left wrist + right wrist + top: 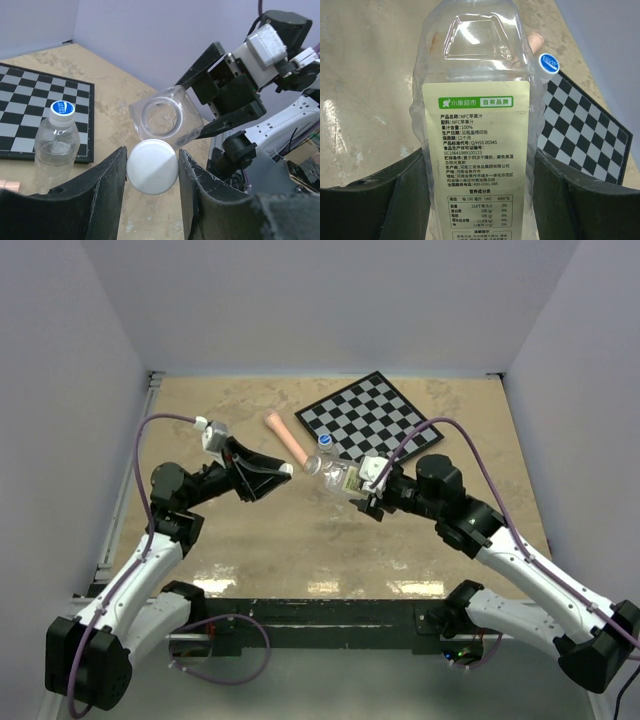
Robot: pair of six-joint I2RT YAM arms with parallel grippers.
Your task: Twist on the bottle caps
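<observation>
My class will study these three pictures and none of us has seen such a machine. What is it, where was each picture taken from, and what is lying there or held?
Two robot arms are bolted at a table's near edge. One picture looks down from above; the others come from cameras on each wrist. The left gripper pinches a white cap. The right gripper holds a large labelled bottle, its open mouth facing the cap. On the table lie a checkerboard, a pink stick and a small bottle, already wearing its blue cap.

Clear glossy plastic large bottle with matt yellowish paper label, smooth white plastic cap, matt black gripper fingers — rough at the edges, tabletop mottled tan — glossy near the front, small bottle clear plastic.
</observation>
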